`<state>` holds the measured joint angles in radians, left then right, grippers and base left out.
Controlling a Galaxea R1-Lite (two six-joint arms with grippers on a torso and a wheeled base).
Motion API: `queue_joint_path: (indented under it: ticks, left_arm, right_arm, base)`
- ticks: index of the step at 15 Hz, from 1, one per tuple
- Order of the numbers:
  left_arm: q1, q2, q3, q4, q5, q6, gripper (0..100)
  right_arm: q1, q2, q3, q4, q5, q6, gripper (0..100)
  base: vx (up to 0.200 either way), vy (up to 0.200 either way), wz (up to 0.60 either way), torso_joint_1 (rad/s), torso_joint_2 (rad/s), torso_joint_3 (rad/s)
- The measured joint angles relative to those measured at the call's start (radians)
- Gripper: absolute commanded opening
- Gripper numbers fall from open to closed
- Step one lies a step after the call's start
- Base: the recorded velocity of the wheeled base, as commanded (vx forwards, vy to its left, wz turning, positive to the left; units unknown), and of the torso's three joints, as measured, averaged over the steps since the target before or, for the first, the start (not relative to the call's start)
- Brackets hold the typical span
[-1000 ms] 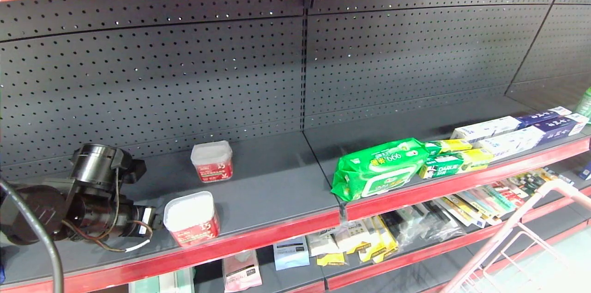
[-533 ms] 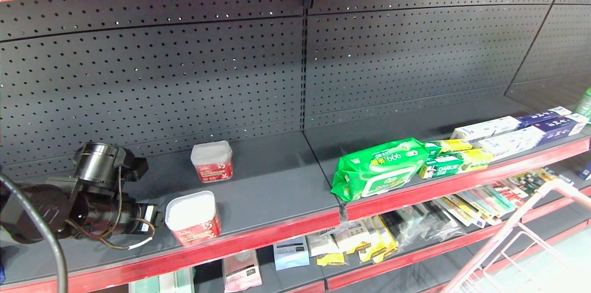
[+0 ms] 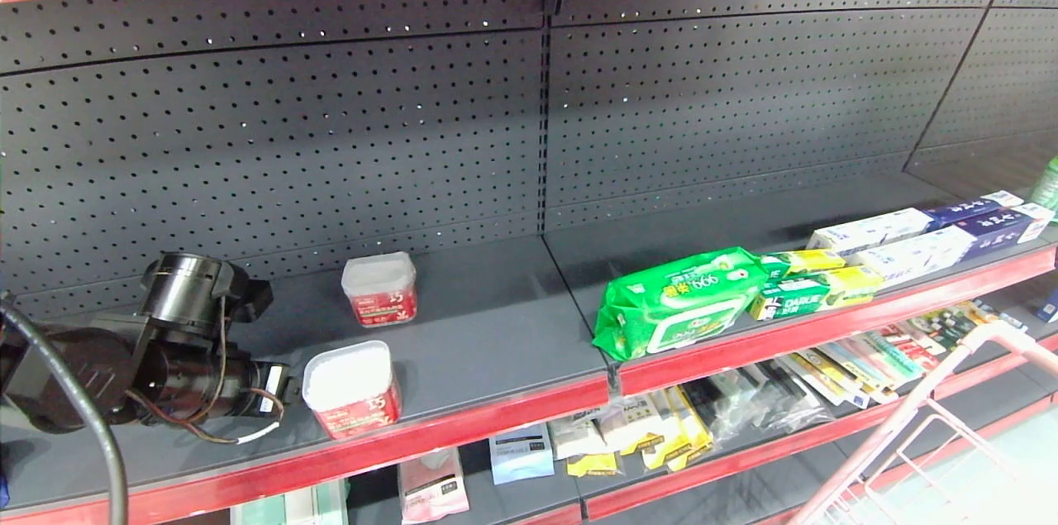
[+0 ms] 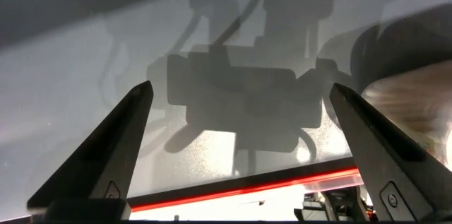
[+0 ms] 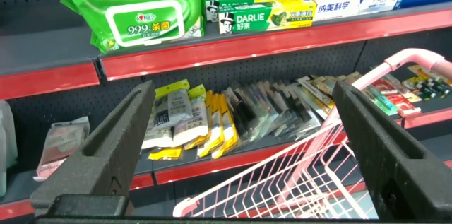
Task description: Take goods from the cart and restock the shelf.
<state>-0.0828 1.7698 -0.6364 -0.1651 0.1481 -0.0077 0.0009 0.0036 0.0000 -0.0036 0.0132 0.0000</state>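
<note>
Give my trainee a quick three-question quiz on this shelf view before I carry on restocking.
1. True or false: the left hand is shut.
2. The green wipes pack lies: A) in the cart; B) on the shelf beside toothpaste boxes; C) on the floor.
3. Fill in: ___ red-and-white tubs stand on the shelf.
Key: 1 false, it is open; 2 B; 3 two.

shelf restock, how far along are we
Done: a back tub and a front tub stand on the shelf, right of them wipes and toothpaste boxes. In hand: nothing; the left claw is open beside the front tub, the right claw open by the pink cart. Left: much shelf is bare; the cart's load isn't visible.
</note>
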Motion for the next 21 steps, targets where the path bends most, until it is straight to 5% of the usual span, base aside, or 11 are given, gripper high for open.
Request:
queue_joint_path:
  ticks: [21]
  left_arm:
    - [-0.021, 0.016, -0.012, 0.0, 0.0, -0.003, 100]
  right_arm:
    - [0.0, 0.0, 0.0, 0.0, 0.0, -0.001, 100]
  base:
    - [0.0, 0.0, 0.0, 0.0, 0.0, 0.0]
